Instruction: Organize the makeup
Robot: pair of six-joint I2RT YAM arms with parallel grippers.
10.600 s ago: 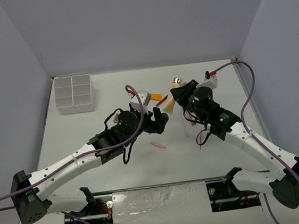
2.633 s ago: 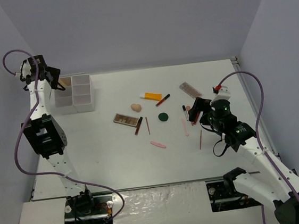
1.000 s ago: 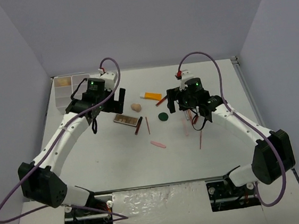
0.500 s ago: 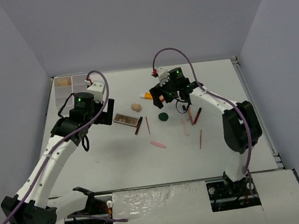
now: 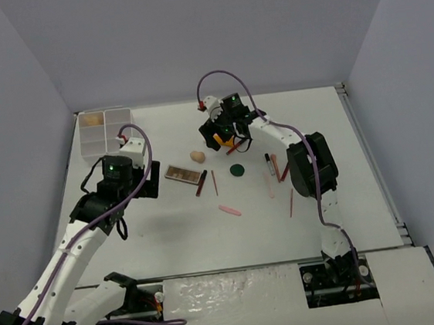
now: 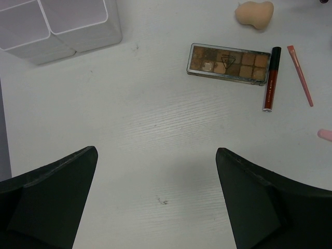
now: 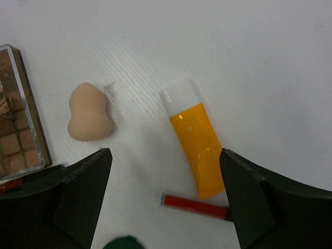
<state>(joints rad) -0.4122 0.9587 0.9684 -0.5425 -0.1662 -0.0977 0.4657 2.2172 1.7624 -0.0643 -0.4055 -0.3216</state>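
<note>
The makeup lies scattered mid-table. My left gripper [image 5: 148,183] [image 6: 155,155] hangs open over bare table, just left of a brown eyeshadow palette [image 5: 181,173] [image 6: 229,64]. A dark-red tube [image 6: 270,79] and a thin pink pencil [image 6: 300,75] lie beside the palette. A beige sponge [image 5: 198,156] [image 7: 89,113] sits behind it. My right gripper [image 5: 225,134] [image 7: 165,171] is open above an orange tube [image 7: 197,137] and a short red stick [image 7: 194,206], holding nothing. A dark-green compact [image 5: 237,170] lies nearer.
A white six-compartment box [image 5: 105,128] [image 6: 57,26] stands at the back left, with a beige item in its rear left cell. Several thin sticks [image 5: 270,182] lie right of the compact, and a pink stick [image 5: 230,209] lies nearer the front.
My right gripper has swung left and toward the back, from the sticks to above the orange tube. My left gripper has drawn back to the near left of the palette.
</note>
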